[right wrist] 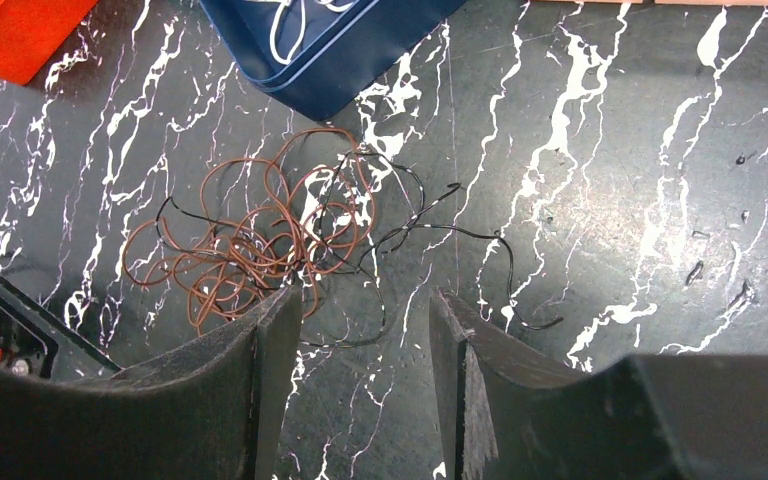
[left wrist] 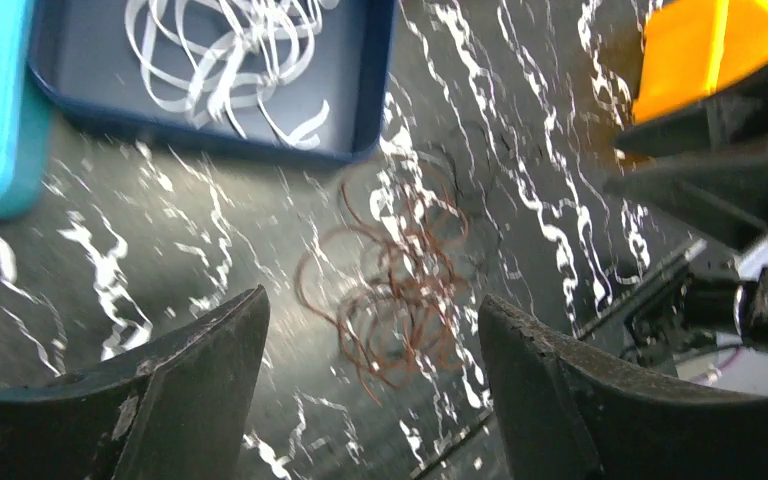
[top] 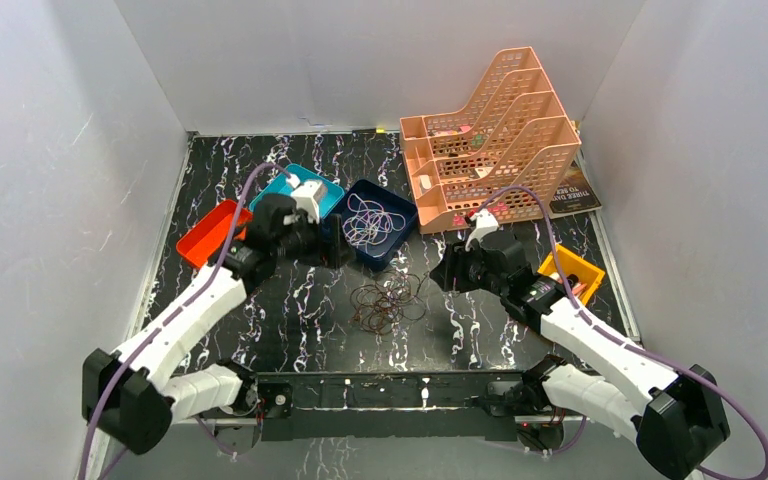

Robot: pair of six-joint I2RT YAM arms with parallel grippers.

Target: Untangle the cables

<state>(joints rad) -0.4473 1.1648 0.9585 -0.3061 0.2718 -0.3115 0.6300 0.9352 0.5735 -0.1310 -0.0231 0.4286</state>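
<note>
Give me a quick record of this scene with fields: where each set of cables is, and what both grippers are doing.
brown cables: loose tangle on the table, just outside the navy tray
black cable: threaded through the brown tangle, one end trailing out
white cables: coiled inside the navy tray
left gripper: open, holding nothing
right gripper: open, holding nothing, near the tangle

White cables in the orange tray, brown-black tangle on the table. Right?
No. The white cables lie in the dark blue tray, not an orange one; the top view shows it. The brown-black tangle is on the table.
</note>
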